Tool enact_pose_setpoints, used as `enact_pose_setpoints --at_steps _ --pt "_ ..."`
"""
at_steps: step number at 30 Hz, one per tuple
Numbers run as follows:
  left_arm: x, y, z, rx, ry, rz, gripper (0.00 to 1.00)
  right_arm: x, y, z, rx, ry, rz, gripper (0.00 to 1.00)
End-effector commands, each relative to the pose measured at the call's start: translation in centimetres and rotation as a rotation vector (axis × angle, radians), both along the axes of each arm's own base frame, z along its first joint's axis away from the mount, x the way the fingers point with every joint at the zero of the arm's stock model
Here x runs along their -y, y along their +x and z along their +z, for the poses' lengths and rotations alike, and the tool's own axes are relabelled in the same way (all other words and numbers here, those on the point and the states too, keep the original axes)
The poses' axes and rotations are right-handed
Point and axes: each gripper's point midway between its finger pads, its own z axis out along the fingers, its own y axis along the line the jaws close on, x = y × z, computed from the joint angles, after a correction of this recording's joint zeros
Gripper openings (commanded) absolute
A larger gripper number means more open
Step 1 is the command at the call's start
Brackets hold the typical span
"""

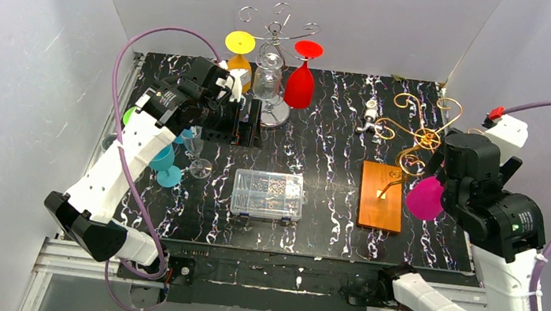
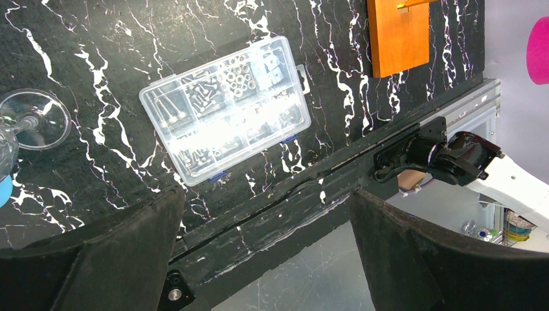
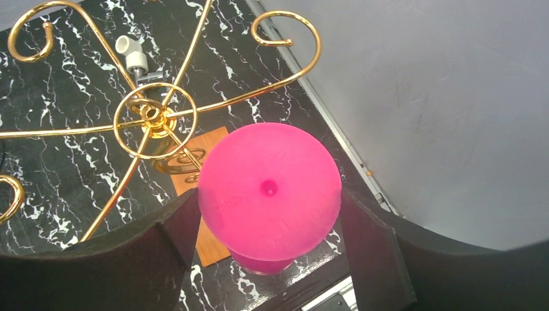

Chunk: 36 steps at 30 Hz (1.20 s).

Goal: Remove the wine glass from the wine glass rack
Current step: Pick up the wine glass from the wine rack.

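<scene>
The gold wire wine glass rack (image 1: pixel 418 133) (image 3: pixel 155 116) stands on a wooden base (image 1: pixel 381 196) at the right of the table. A pink wine glass (image 1: pixel 426 198) (image 3: pixel 268 191) hangs upside down, foot up, just right of the rack and free of its arms. My right gripper (image 1: pixel 433 192) (image 3: pixel 268 217) is shut on it, a finger (image 3: pixel 162 240) against each side of the round foot. My left gripper (image 1: pixel 240 110) (image 2: pixel 265 214) is open and holds nothing, at the left near the silver rack (image 1: pixel 275 36).
The silver rack carries a yellow glass (image 1: pixel 240 42), a clear glass (image 1: pixel 269 75) and a red glass (image 1: pixel 301 83). A clear glass (image 1: pixel 197 158) and a teal glass (image 1: pixel 164 162) stand at the left. A clear parts box (image 1: pixel 267 194) (image 2: pixel 226 107) lies mid-table. A white pipe fitting (image 1: pixel 371 113) lies behind the gold rack.
</scene>
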Motion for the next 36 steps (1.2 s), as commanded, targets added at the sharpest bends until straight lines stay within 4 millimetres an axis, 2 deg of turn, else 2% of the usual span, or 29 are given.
enact_pose_setpoints --at_steps 1,8,18,36 --pt "-0.1 -0.5 0.1 0.000 0.001 -0.011 0.98 0.0 1.0 2.0 0.075 0.012 -0.021 0.59" --pt "0.0 -0.4 0.2 0.005 0.001 -0.012 0.98 0.0 2.4 2.0 0.065 -0.028 -0.051 0.59" --pt "0.1 -0.1 0.3 0.006 0.002 -0.018 0.98 1.1 2.9 2.5 0.078 -0.093 -0.139 0.59" --pt "0.6 0.2 0.1 -0.008 0.000 -0.026 0.98 3.4 0.7 3.5 0.097 -0.157 -0.221 0.59"
